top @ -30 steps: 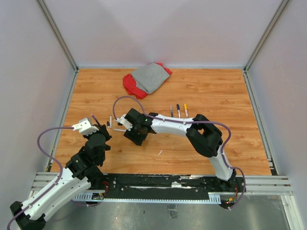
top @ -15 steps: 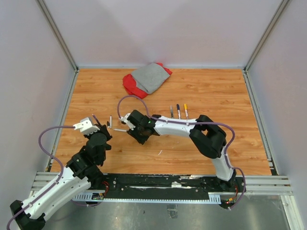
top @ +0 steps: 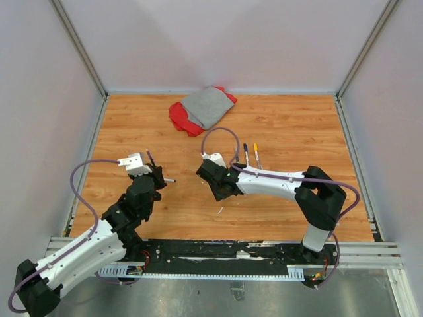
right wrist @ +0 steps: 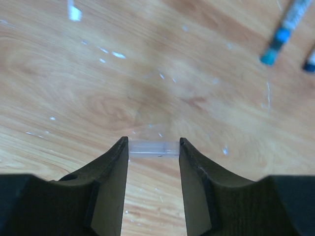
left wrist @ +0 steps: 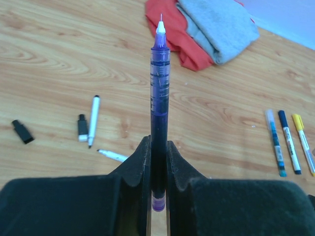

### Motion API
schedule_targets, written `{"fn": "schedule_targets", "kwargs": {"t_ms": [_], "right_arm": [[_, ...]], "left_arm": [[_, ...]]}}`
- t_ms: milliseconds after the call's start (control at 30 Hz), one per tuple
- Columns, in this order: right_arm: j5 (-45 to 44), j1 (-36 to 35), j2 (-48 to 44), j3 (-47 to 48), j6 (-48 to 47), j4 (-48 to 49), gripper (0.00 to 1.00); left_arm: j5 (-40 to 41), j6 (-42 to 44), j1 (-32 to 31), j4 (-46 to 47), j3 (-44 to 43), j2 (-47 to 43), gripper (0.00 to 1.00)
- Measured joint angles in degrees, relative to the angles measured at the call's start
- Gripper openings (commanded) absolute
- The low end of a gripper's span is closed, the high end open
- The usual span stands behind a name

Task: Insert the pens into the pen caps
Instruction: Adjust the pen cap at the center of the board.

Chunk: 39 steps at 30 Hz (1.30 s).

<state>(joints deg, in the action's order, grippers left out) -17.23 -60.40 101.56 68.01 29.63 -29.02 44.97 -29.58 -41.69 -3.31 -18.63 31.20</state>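
The purple pen (left wrist: 160,98) carries faint print on its barrel, too blurred to read. No other lettering is legible on the pens or caps.

The counter (top: 297,125) is orange-brown wood-grain laminate. Pale walls (top: 218,39) close it in on three sides, with metal posts (top: 79,46) at the corners, and a metal rail (top: 218,251) runs along the near edge. Tiny white scraps (right wrist: 75,11) dot the wood.

The left gripper (left wrist: 158,147) is pressed together on the purple pen, pinching it near its lower end, with the white tip pointing away from the wrist. The right gripper (right wrist: 153,141) pinches a short clear cap (right wrist: 153,147) crosswise, each end touching a finger, above bare wood near the counter's middle.

Three pens lie side by side right of centre: teal (left wrist: 274,142), dark blue (left wrist: 289,142) and yellow (left wrist: 304,145). On the left a white pen (left wrist: 93,118) lies just beside a dark cap (left wrist: 82,128). A black cap (left wrist: 22,132) sits further left, and a second white pen (left wrist: 113,156) lies near the left gripper.

At the back, a grey cloth (left wrist: 221,27) rests on a red cloth (left wrist: 172,29).
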Motion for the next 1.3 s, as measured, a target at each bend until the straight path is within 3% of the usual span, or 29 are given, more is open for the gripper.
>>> {"fn": "schedule_targets", "kwargs": {"t_ms": [233,500,767,1033,1300], "right_arm": [[-2.5,0.5,-3.6,-6.0,14.1,-3.0,0.28],[-0.7,2.4,-3.2,-7.4,18.9,-1.9,0.34],[1.8,3.1,-2.4,-7.5,18.7,-1.1,0.58],[3.1,3.2,-4.4,-7.6,15.1,-1.1,0.66],[1.5,3.3,-19.2,-11.4,6.5,1.2,0.68]], "left_arm": [[-5.1,1.5,0.0,10.7,-3.8,12.3,0.01],[-6.1,4.5,0.0,23.0,-5.6,22.8,0.01],[-7.0,5.8,0.0,28.5,-5.0,25.8,0.01],[-7.0,6.3,0.0,29.4,-5.0,27.8,0.00],[-6.5,6.6,0.0,29.4,-5.0,30.0,0.01]]}}
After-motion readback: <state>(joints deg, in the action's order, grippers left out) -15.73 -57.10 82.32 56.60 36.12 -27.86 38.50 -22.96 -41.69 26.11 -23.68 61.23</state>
